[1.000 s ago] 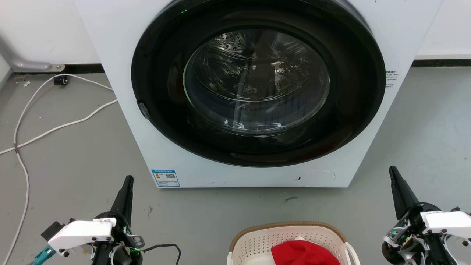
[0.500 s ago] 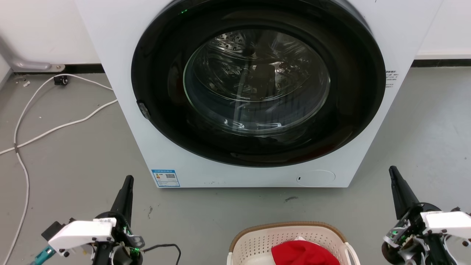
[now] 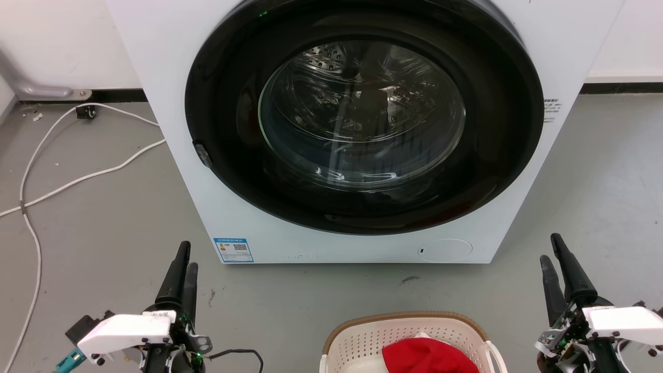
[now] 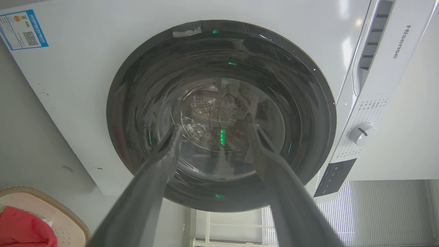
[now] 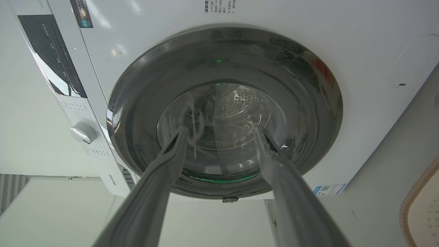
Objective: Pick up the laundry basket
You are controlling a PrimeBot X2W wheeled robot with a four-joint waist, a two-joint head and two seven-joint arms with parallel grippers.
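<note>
1. One white washer (image 3: pixel 362 119) fills the far middle, its round door shut.
2. On the floor in front of it, at the near edge between both arms, sits the laundry basket (image 3: pixel 357 339). It is stiff perforated plastic and probably light, though much of it is cut off. The best hold looks like the white side handles or under the brown rim, one arm per side.
3. A soft red cloth (image 3: pixel 424 357) lies inside and likely adds little weight.
4. The left gripper (image 3: pixel 188 257) at near left and the right gripper (image 3: pixel 549 248) at near right flank the basket without touching it. Both have jaws parted and hold nothing.

Left hand (image 3: pixel 188 255) and right hand (image 3: pixel 549 247) with long dark tapered fingers (image 3: pixel 173 282), white wrist covers (image 3: pixel 124 331), black cable (image 3: pixel 243 352)
</note>
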